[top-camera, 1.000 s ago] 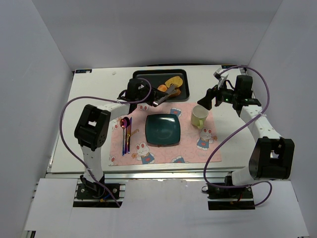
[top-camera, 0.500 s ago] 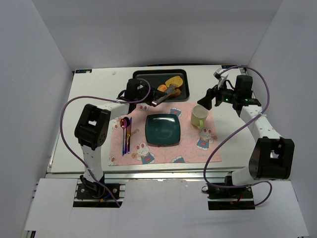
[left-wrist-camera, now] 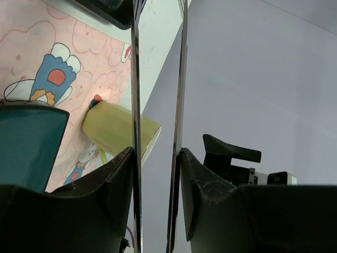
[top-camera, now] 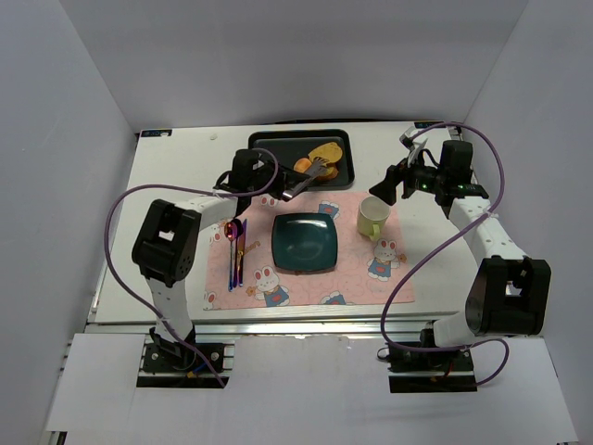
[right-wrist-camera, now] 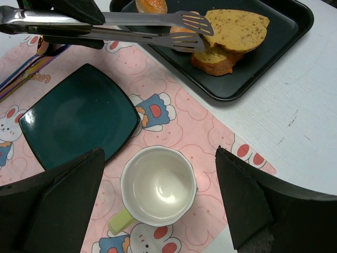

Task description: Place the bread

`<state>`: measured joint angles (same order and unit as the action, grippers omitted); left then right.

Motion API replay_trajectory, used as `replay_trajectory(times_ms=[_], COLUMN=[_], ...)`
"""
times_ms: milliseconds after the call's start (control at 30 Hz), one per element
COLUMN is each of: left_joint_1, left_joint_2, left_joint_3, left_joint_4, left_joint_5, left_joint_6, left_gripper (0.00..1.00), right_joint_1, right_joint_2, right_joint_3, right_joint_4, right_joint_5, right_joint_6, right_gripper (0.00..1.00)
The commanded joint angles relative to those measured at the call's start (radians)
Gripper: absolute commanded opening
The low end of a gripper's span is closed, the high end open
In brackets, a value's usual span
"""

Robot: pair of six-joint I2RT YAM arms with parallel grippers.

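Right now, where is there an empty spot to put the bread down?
The dark teal square plate is bare, between the purple spoon and chopsticks and the pale green cup. The white table left of the black tray is bare too. The tray's right end is crowded with bread slices and metal tongs.

Top view: even, diffuse white light, so you see only soft shadows on the table [top-camera: 171, 153] beneath the arms [top-camera: 199, 199]. Right wrist view: sharp at centre, with a dull sheen on the plate [right-wrist-camera: 79, 118] and bright glints along the tongs [right-wrist-camera: 131, 20], while the fingers [right-wrist-camera: 50, 208] in your lower corners sit dark and blurred. Left wrist view: the tongs read as mirror-like strips, and the cup [left-wrist-camera: 118, 132] behind seems slightly soft.
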<state>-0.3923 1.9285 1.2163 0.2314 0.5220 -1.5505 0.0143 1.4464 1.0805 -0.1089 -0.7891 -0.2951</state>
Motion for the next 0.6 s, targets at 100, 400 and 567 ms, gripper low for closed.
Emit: replay_trajectory(times_ms=[100, 400, 567], left_joint_1=[0.009, 0.01, 0.01], left_joint_2=[-0.103, -0.016, 0.026], left_joint_3=[-0.035, 0.034, 0.071], left_joint_4=[-0.006, 0.026, 0.039], left_joint_5=[0.006, 0.004, 0.012], left_joint_6=[0.012, 0.006, -0.005], left_gripper=[0.48, 0.48, 0.48], right_joint_1=[-0.004, -0.004, -0.004], right_joint_2=[-0.031, -0.029, -0.034], right_joint_3=[-0.014, -0.011, -0.011], right_joint_4=[0.025, 0.025, 0.025], right_joint_5=[-0.024, -0.024, -0.024], right_joint_6=[0.005, 0.002, 0.004], right_gripper=[0.89, 0.89, 0.89])
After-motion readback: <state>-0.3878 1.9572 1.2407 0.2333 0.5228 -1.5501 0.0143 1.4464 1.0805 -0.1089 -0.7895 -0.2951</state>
